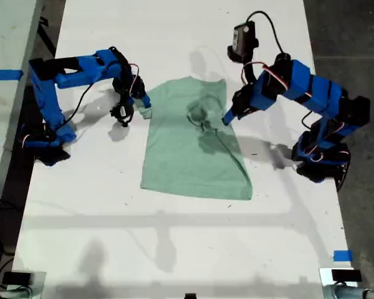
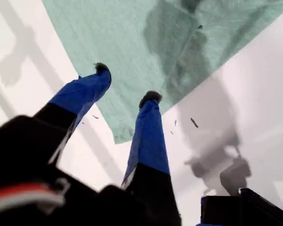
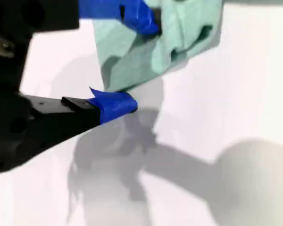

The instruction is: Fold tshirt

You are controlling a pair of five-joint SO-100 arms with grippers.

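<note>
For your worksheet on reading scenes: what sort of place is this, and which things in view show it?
Probably a robotics lab or workshop bench: two blue arms on a white table, blue tape marks at its edge, and a tshirt laid out for folding.

Bright overhead light, soft shadows, blurry wrist views.

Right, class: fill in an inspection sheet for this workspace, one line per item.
Surface: white table, marked by a few dark specks.
Job's things: tshirt lies mostly flat, rumpled near the collar end.
Clutter: nothing seen.
Grippers: my first gripper is over the shirt's edge, jaws apart; my second gripper is at a sleeve, jaws apart with cloth between them.
Cables: wires loop along both arms.
Surroundings: blue tape at the table edge, dark floor on the exterior view's right.
</note>
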